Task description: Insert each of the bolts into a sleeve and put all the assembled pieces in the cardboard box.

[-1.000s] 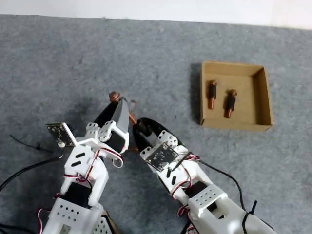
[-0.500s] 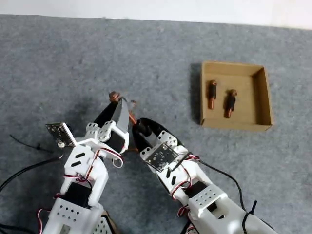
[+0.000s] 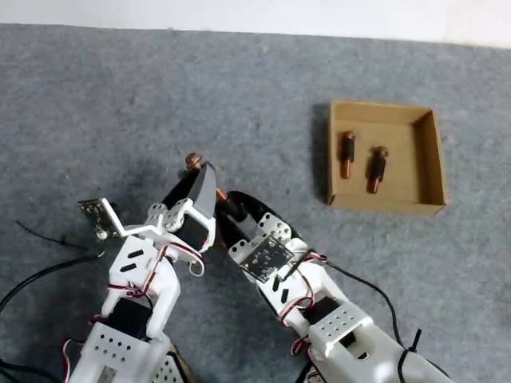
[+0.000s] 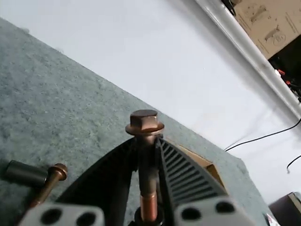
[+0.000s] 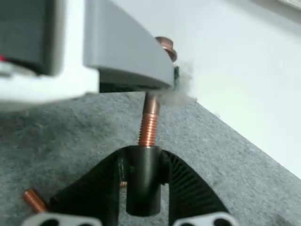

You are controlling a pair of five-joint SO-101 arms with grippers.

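Above the grey surface [image 3: 263, 88], my left hand [image 4: 149, 141] clamps the bolt [image 5: 149, 123], threaded tip at the mouth of the sleeve [image 5: 142, 188] clamped in my right hand [image 5: 142, 155], long axes nearly in line

One cardboard box [image 3: 386, 205] sits at two o'clock with two assembled pieces [image 3: 347, 154] inside; three more bolts [image 4: 145, 123] and two more sleeves [image 5: 143, 179] are unassembled (five bolts and four sleeves overall).

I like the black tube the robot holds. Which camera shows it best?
Right wrist view: the sleeve sits close up in the right gripper, the bolt at its mouth. The high view shows a dark sliver; the left wrist view, barely its rim.
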